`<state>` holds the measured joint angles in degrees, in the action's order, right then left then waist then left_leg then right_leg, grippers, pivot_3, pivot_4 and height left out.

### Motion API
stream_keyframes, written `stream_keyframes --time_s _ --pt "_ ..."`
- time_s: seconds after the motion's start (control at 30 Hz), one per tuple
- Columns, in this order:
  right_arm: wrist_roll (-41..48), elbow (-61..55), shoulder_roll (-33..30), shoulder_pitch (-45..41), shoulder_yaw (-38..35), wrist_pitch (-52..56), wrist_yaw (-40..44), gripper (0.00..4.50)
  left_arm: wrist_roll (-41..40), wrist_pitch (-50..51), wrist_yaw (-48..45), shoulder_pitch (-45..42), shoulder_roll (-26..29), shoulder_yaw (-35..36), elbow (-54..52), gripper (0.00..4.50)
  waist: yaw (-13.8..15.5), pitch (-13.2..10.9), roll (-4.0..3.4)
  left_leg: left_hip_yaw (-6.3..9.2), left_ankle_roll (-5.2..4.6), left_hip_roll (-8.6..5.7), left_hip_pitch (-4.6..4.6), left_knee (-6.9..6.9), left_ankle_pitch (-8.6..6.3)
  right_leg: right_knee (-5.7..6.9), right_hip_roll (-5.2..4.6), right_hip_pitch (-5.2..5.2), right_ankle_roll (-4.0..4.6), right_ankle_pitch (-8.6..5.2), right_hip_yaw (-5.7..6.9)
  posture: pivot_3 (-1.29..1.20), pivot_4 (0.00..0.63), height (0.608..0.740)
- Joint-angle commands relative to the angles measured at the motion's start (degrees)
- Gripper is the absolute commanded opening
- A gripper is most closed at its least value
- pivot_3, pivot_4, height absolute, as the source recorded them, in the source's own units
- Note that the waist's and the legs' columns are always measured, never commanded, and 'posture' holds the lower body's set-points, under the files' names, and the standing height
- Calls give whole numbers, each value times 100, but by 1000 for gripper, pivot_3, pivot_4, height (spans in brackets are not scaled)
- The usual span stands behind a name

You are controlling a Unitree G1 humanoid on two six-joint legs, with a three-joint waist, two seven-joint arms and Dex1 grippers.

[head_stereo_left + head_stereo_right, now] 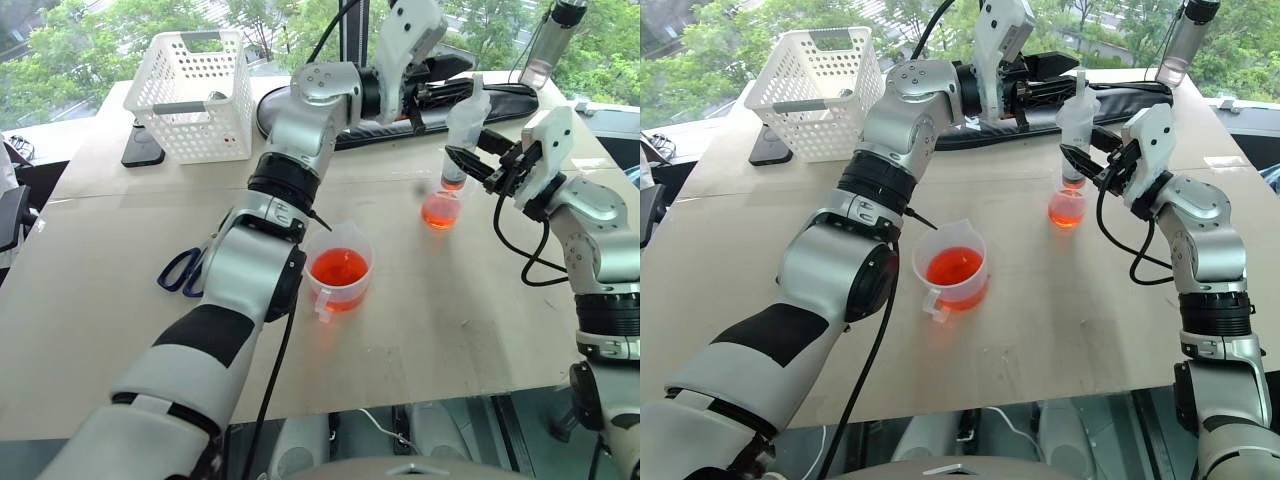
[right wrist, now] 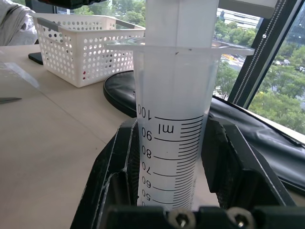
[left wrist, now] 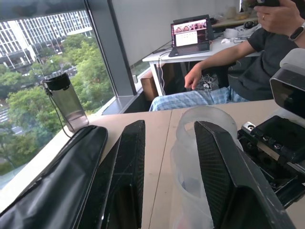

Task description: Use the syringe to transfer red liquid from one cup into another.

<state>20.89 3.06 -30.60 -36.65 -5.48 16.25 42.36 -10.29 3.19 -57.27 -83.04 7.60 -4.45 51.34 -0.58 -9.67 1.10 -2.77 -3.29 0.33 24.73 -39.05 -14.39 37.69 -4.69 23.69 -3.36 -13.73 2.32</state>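
While the syringe (image 1: 466,125) stands upright, its long axis vertical, its short orange-stained nozzle points straight down into the smaller cup (image 1: 441,210) and its white plunger sticks up at the top. The right claw (image 1: 478,158) is closed on the barrel from the side, one black finger on each flank; the right wrist view shows the frosted, translucent plastic tube with black printed graduation marks and a wide flange above the fingers. The left claw (image 1: 1048,92) reaches in level from the other side at the height of the plunger top, its two flat, textured black fingers (image 3: 125,176) standing apart with the cloudy round top of the syringe beyond their tips, partly hidden behind one of them. The smaller cup is narrow and clear, with a flared rim, and holds a shallow pool of translucent red liquid (image 1: 440,212). Nearer, well apart from it on the pale, matte counter (image 1: 450,320), stands the larger cup (image 1: 339,271), wide, clear and handled, with more of the orange-red liquid in its bottom. Blue-handled scissors (image 1: 183,270) lie beside the left arm, and a white perforated plastic basket (image 1: 197,95) sits at the far left, next to a long black soft bag (image 1: 520,95).
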Motion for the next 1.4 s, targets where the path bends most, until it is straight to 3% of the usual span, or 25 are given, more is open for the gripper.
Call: stream_keyframes --time_s 0.03,0.1,0.2,0.27,1.4 --pt "36 -166 -76 -78 -23 -71 159 1422 -17 -212 -18 -286 -112 106 -9 1654 0 0 0 0 0 0 0 0 0 0 0 0 0 0 0 0 150 724" --pt "45 -145 -81 -93 -28 -73 189 1421 -16 -238 -51 -293 -126 111 29 1654 0 0 0 0 0 0 0 0 0 0 0 0 0 0 0 0 150 724" --pt "59 -130 -84 -98 -47 -65 232 1421 -52 -207 -123 -275 -154 143 45 833 1 0 0 0 0 0 0 0 0 0 0 0 0 0 0 0 150 724" --pt "69 -120 -84 -94 -61 -49 243 1421 -110 -134 -169 -262 -182 192 39 21 10 0 0 0 0 0 1 -1 0 0 0 0 0 0 1 0 150 724" --pt "123 -122 99 -350 -161 -92 -87 1404 258 -125 86 -119 -373 126 264 0 2 0 0 0 0 0 1 -2 0 2 0 0 0 0 1 0 150 724"
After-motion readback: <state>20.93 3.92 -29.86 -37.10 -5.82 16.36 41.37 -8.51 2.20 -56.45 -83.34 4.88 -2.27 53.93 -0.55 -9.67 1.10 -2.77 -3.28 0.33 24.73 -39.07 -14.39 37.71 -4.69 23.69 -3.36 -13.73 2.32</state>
